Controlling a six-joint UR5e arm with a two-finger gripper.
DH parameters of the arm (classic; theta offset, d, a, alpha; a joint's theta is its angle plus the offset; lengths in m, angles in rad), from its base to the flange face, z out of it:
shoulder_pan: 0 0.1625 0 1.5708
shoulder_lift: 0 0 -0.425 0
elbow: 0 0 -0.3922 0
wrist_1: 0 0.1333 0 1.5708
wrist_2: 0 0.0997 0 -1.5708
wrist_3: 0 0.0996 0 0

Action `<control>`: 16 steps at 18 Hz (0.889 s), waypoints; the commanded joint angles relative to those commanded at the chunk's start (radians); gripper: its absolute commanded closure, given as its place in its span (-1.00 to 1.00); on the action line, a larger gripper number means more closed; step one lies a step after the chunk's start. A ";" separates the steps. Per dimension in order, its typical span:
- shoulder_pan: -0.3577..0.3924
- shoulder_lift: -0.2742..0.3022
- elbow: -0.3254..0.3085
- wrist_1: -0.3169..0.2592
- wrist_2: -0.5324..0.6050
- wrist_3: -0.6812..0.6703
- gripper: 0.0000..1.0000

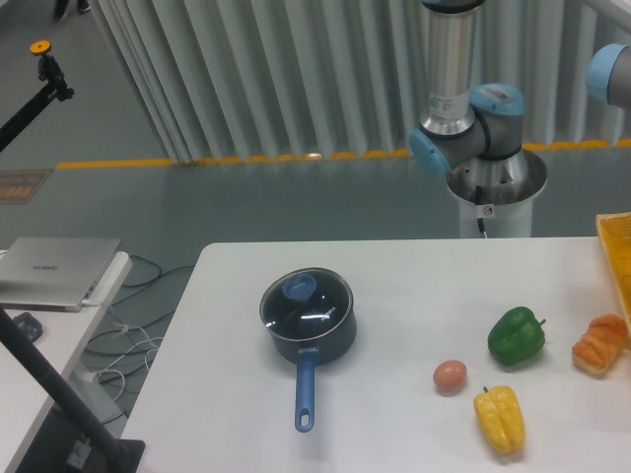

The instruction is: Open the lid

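Glass lid [308,300] on saucepan [310,335]; gripper unseen

Blue knob on clear lid [306,299], dk blue saucepan [314,335]; green pepper [516,335], yellow pepper [500,418].

a white table [414,286] carries a dark blue saucepan [308,335], handle toward the near edge, plus an egg [450,374], a green bell pepper [516,335], a yellow bell pepper [500,419], an orange pastry-like item [599,344] and a yellow crate [616,258] at the right edge.
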 joint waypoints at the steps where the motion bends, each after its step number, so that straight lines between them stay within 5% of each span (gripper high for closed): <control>1: 0.000 0.002 -0.002 0.000 0.000 0.000 -1.00; 16: -0.017 0.014 -0.011 0.002 -0.005 -0.066 -1.00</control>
